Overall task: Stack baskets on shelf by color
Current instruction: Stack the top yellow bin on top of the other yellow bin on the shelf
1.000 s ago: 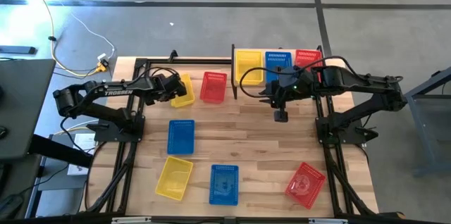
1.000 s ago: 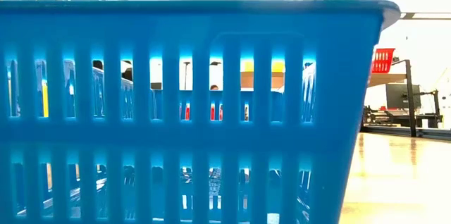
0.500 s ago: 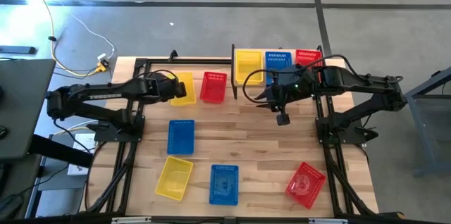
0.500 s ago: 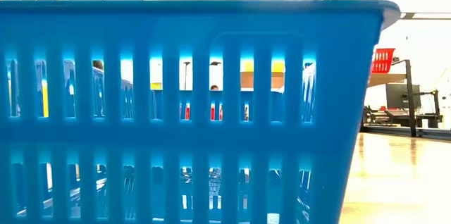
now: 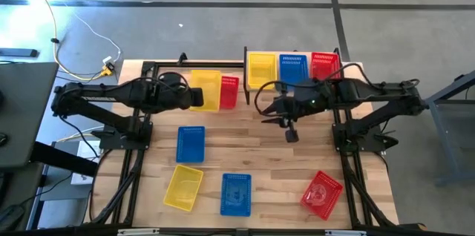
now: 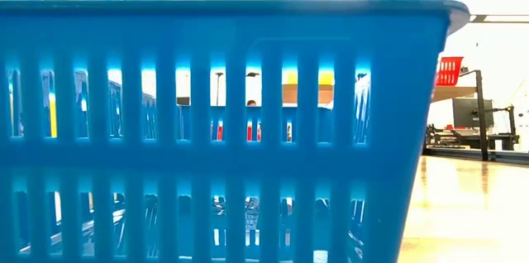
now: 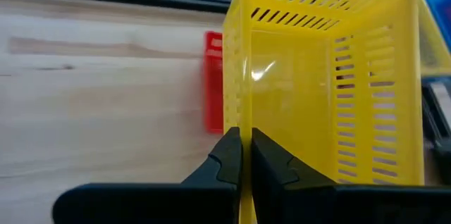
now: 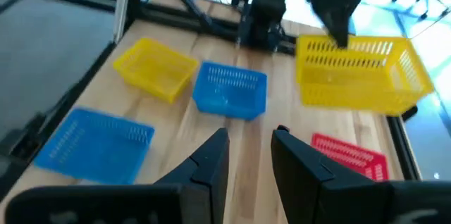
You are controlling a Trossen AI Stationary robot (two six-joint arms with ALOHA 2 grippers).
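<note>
From the overhead camera, progress looked early: the shelf (image 5: 349,64) at the far edge of the table (image 5: 260,154) had one yellow (image 5: 261,69), one blue (image 5: 292,68) and one red basket (image 5: 324,65) sitting side by side, so the three colour spots were started but nothing was stacked on them. My left pincer (image 5: 194,96) was carrying a second yellow basket (image 5: 206,90) above the table, just beside a red one (image 5: 229,92). Left lying on the table were two blue ones (image 5: 190,145) (image 5: 236,194), a yellow one (image 5: 183,187) and a red one (image 5: 321,194) near the front right corner. My right pincer (image 5: 290,133) hung out over the middle of the table with nothing in it. The table-level camera was pretty much useless, one blue basket (image 6: 223,131) filled nearly the whole shot, with the shelf's red basket (image 6: 449,70) peeking past it. My left wrist camera showed my fingers (image 7: 229,155) pressed together on the yellow basket's (image 7: 324,83) side wall. My right wrist camera showed my fingers (image 8: 211,160) spread apart, empty, with baskets on the table ahead. So by my count six still needed stacking, counting the one I was holding.
</note>
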